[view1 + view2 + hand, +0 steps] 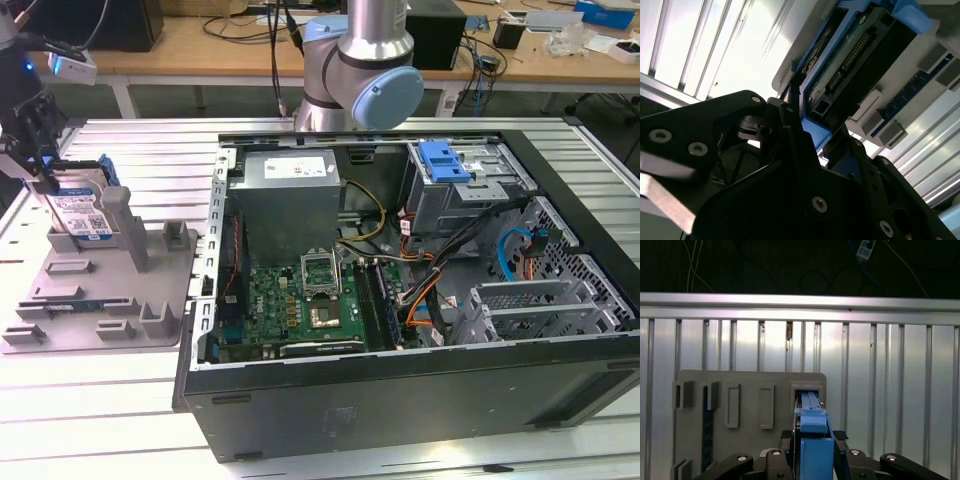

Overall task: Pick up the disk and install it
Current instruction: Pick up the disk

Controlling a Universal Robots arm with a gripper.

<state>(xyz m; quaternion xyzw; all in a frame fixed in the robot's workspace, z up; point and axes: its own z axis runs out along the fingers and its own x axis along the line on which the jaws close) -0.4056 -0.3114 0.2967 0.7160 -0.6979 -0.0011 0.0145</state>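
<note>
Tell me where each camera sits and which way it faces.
Exterior view: off the arm, raised, looking down on the computer case, grey holder and table; arm and pincer show.
First wrist view: on the wrist, looking along the pincer, past the disk, to the holder.
Second wrist view: on the wrist, close against the circuit-board side of the disk; pincer body in front.
Shared: all three show the pincer clasping the disk.
</note>
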